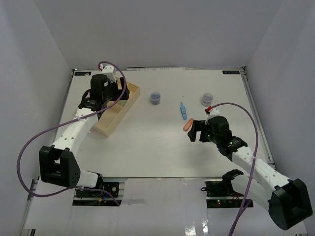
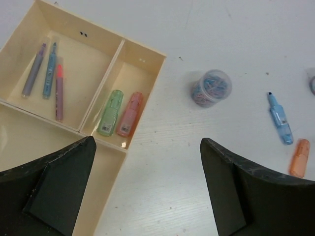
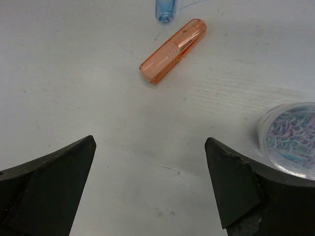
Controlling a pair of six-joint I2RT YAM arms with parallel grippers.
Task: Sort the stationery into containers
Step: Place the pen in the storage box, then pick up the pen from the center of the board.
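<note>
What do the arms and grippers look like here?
The left arm and right arm have white links, black joints and bases, each trailing a looping purple cable. The left gripper and right gripper have broad, matte black fingers.

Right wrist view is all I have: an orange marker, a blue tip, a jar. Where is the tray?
Observer: The tray lies at the far left, under the open left gripper.
Operator: What's in it?
Observer: A green marker and a pink marker share one compartment; three pens lie in the next.
Operator: Any other jar out?
Observer: Yes, a second jar of paper clips stands on the table, between the tray and the blue marker.
</note>
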